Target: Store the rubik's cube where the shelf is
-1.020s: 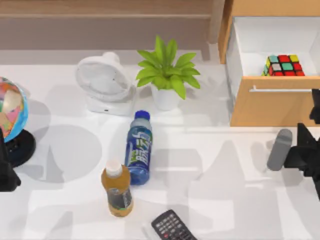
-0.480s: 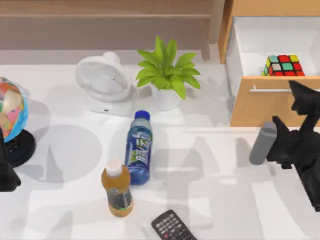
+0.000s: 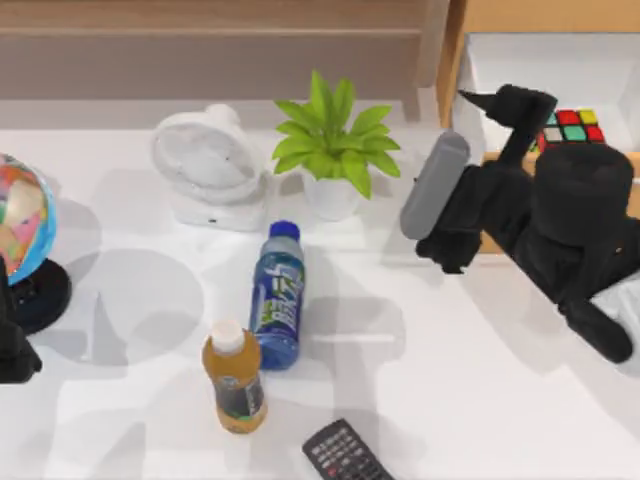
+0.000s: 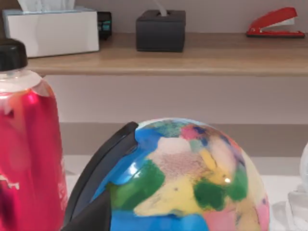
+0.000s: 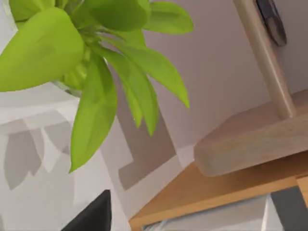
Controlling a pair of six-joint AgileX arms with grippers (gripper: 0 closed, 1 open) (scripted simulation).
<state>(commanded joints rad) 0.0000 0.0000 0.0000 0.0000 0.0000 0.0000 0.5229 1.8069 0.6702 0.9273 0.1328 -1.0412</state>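
Standing parked at the near left corner of the top view, the left arm (image 3: 15,345) is idle beside the globe (image 3: 22,215). The right gripper (image 3: 492,100) reaches over the drawer (image 3: 470,75); whether its fingers are apart cannot be told, and it appears to hold nothing. Just beyond it to the right, the rubik's cube (image 3: 572,128) rests inside the drawer. Judged rigid, light and smooth-faced, the cube is best pinched across two opposite flat sides. The left wrist view adds the shelf (image 4: 183,60) top, carrying a tissue box (image 4: 50,31), a black box (image 4: 160,30) and a stapler (image 4: 275,23).
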